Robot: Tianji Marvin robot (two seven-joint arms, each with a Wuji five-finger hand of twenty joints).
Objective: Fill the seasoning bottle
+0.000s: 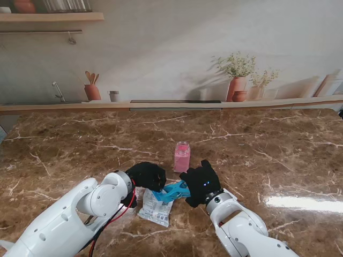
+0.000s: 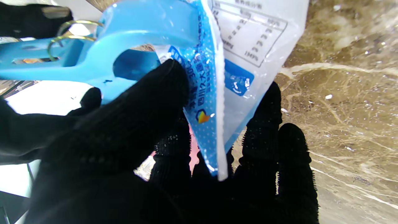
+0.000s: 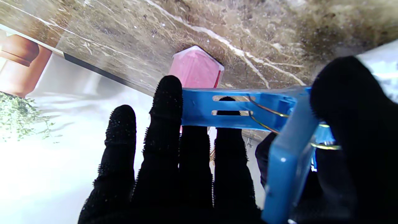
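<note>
A pink seasoning bottle [image 1: 182, 156] stands upright on the marble table [image 1: 257, 150], just beyond both hands; the right wrist view shows the bottle [image 3: 196, 67] past the fingertips. My left hand [image 1: 146, 175] holds a white and blue seasoning bag [image 1: 155, 208] that hangs down toward the table. In the left wrist view its thumb and fingers [image 2: 140, 140] pinch the bag [image 2: 248, 46] at its blue sealed edge. A blue clip [image 1: 172, 191] is clamped on the bag's top. My right hand [image 1: 202, 183] is opening around the clip [image 3: 236, 109], with the thumb [image 3: 351, 124] over one handle.
A ledge [image 1: 171, 105] runs along the table's far edge with terracotta pots [image 1: 236, 88], a utensil jar [image 1: 92, 91] and a small cup [image 1: 113, 96]. A bright glare patch [image 1: 300, 202] lies on the marble at the right.
</note>
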